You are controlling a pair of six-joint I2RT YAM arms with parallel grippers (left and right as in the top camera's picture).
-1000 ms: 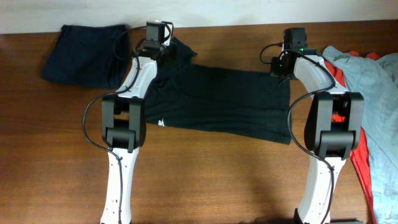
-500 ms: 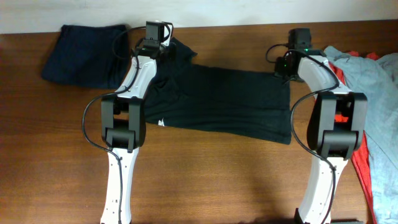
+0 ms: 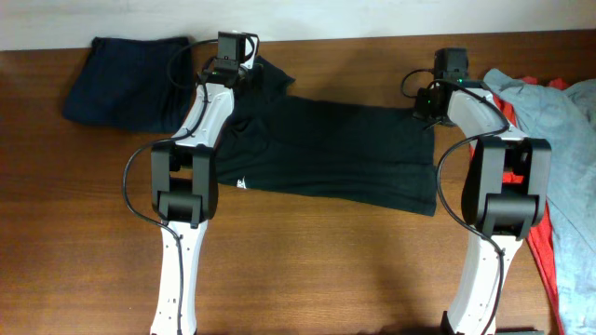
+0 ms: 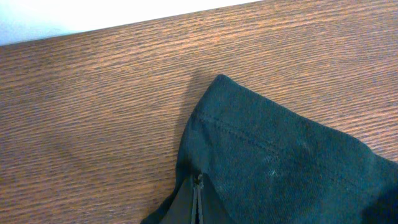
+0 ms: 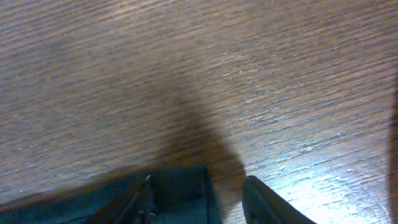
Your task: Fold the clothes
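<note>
The black T-shirt [image 3: 326,154] lies spread across the table, its small white mark [image 3: 243,183] near the front left. My left gripper [image 3: 240,69] is at the shirt's far left sleeve [image 4: 273,155]. In the left wrist view its jaws [image 4: 199,199] are shut on the sleeve cloth. My right gripper [image 3: 430,100] is at the shirt's far right corner. In the right wrist view this gripper [image 5: 199,202] stands open, the cloth corner [image 5: 180,193] between its fingers and the right fingertip [image 5: 264,199] over bare wood.
A folded navy garment [image 3: 126,79] lies at the far left. A pale grey-blue garment [image 3: 559,116] and a red one [image 3: 542,237] are heaped along the right edge. The white wall [image 4: 93,15] borders the table's far edge just beyond both grippers.
My left gripper has closed on the sleeve. My right gripper has shifted a little to the right along the shirt's far edge, to its corner.
</note>
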